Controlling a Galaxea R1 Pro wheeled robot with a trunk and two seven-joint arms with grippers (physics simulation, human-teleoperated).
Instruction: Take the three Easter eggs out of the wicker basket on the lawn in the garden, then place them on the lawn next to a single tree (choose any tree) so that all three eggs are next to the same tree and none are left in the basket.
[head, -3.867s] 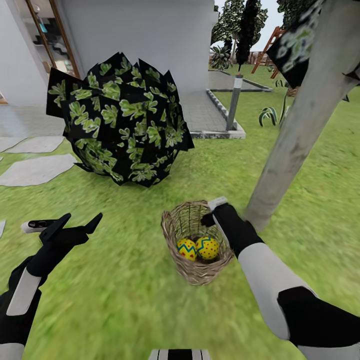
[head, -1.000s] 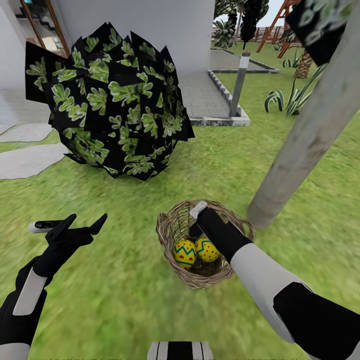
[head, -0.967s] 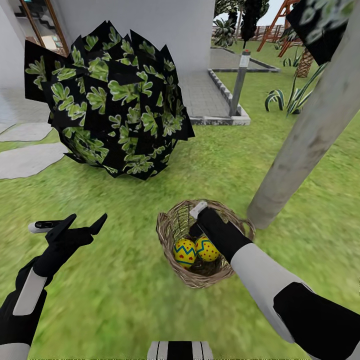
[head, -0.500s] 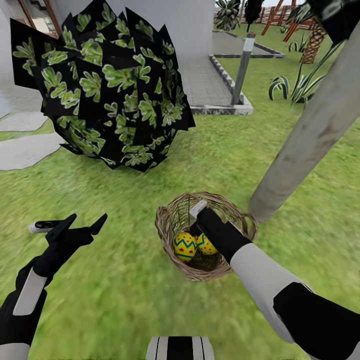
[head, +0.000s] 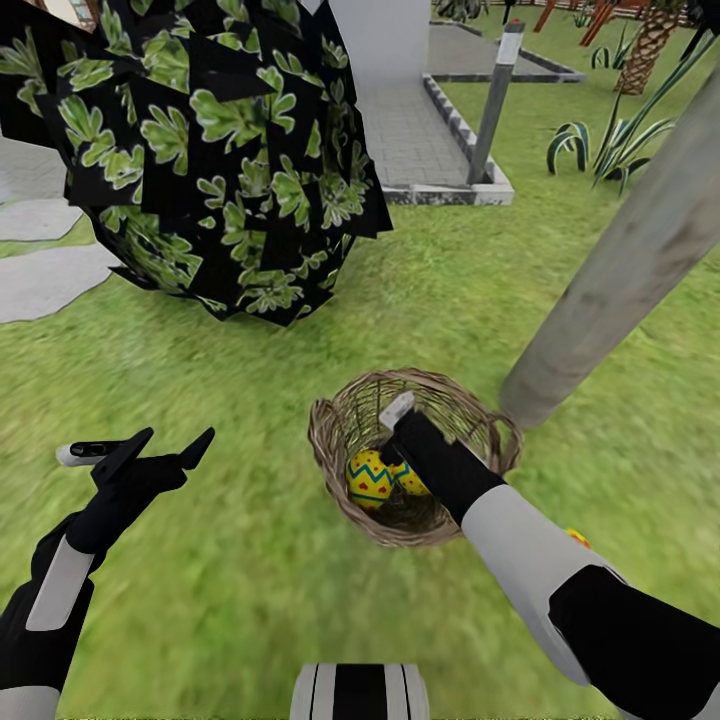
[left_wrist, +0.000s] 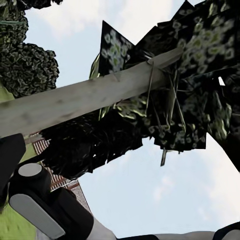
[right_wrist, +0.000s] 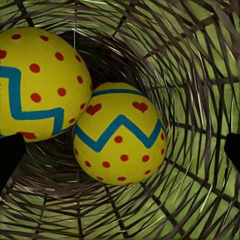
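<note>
Three Easter eggs (right_wrist: 120, 135) (right_wrist: 37, 82) – one wicker basket (head: 345, 425) – one tree (head: 620, 270)

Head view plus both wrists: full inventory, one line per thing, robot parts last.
Easter eggs: two, yellow with blue zigzags and red marks, inside the basket; a third on the lawn, mostly hidden by the right arm.
wicker basket: one, brown, on the lawn beside the trunk.
lawn: green.
tree trunk: one, grey-beige, right.
bush: one, black-green, left rear.
post: one, grey, rear.
left gripper: open, above grass.
right gripper: in the basket, open.
</note>
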